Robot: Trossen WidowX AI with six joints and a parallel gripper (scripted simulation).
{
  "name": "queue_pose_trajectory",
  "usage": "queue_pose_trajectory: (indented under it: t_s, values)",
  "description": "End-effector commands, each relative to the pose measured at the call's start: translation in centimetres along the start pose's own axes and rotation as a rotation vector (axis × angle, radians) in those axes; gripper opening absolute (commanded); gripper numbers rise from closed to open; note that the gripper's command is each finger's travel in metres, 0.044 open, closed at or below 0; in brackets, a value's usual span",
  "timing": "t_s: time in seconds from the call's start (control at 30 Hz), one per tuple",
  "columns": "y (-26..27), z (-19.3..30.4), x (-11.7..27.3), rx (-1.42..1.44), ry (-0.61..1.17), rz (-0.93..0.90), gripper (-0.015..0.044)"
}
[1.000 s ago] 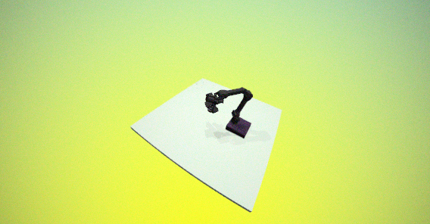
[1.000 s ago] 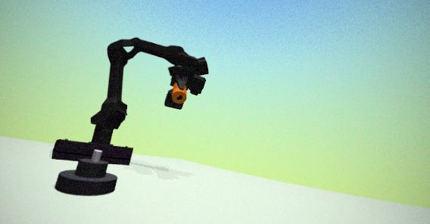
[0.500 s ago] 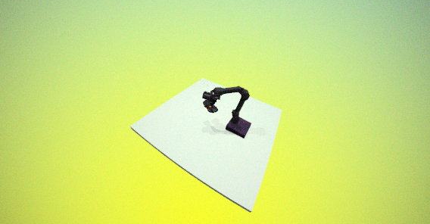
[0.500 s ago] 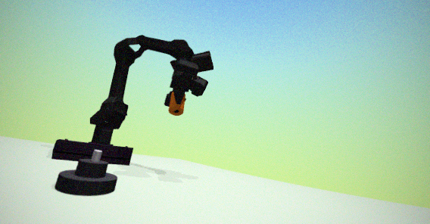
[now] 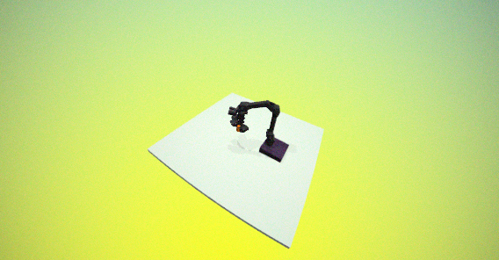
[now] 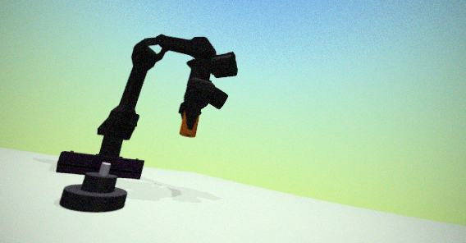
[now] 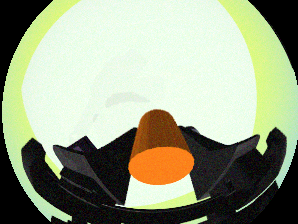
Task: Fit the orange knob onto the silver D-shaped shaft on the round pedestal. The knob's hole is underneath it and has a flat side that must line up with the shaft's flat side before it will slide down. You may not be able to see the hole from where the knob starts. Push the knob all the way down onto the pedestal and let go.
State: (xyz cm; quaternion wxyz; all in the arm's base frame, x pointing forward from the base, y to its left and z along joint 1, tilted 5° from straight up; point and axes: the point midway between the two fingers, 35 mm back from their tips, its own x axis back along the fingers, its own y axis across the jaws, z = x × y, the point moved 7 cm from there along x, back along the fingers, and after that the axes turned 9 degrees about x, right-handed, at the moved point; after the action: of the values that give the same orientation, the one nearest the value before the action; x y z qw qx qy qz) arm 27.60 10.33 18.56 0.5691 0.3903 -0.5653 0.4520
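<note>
The orange knob (image 5: 238, 128) (image 6: 183, 130) (image 7: 157, 137) hangs in the air, close to upright with a slight tilt in the exterior view. My gripper (image 6: 189, 124) (image 7: 159, 130) is shut on its sides and points down. The wrist view shows the knob's bright flat end; the hole's flat side cannot be made out. The round dark pedestal (image 6: 93, 200) stands on the table at the lower left of the exterior view, with the silver shaft (image 6: 105, 168) upright on its raised hub. The knob is well above the shaft and to its right there. I cannot make out the pedestal in the other views.
The arm's dark purple base (image 5: 274, 149) (image 6: 78, 162) stands on the white table (image 5: 228, 172) (image 6: 287, 218), behind the pedestal in the exterior view. The arm's shadow falls on the table to the right of the pedestal there.
</note>
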Motion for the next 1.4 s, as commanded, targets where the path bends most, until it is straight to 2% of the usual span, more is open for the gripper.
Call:
queue_pose_trajectory:
  t_s: [0.0, 0.2, 0.87, 1.1, 1.37]
  values:
    - [-0.8, 0.1, -0.7, 0.000, -0.022, -0.078, 0.0000]
    - [-1.0, -0.1, -2.4, 0.000, -0.022, -0.081, 0.0000]
    - [-0.9, -0.8, -13.7, 0.003, -0.024, -0.106, 0.0000]
    - [-0.6, -0.5, -14.4, 0.004, -0.023, -0.108, 0.0000]
    - [-0.7, -0.6, -14.3, 0.001, -0.015, -0.111, 0.0210]
